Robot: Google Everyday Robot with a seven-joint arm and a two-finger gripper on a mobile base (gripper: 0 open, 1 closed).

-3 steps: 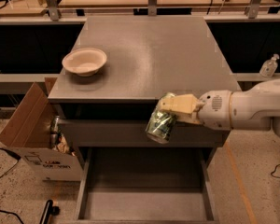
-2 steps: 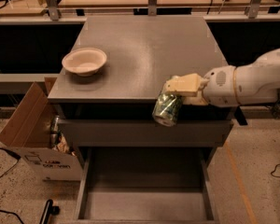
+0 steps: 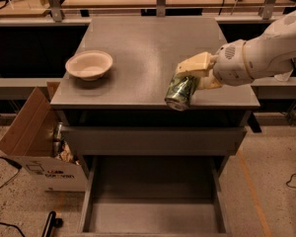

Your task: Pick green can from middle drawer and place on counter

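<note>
With the gripper (image 3: 191, 77) clamped on the tilted green can (image 3: 179, 94) over the counter's (image 3: 138, 48) front edge, right of centre, best carry it inward, right it, and lower until its base rests before letting go.

The gripper (image 3: 187, 79), over the counter's (image 3: 138, 48) near right edge, covers the far end of the green can (image 3: 179, 93) it clasps. Whether can touches counter is unclear. The arm (image 3: 266, 53) runs off the right edge. The middle drawer's (image 3: 153, 216) near end is cut off.
</note>
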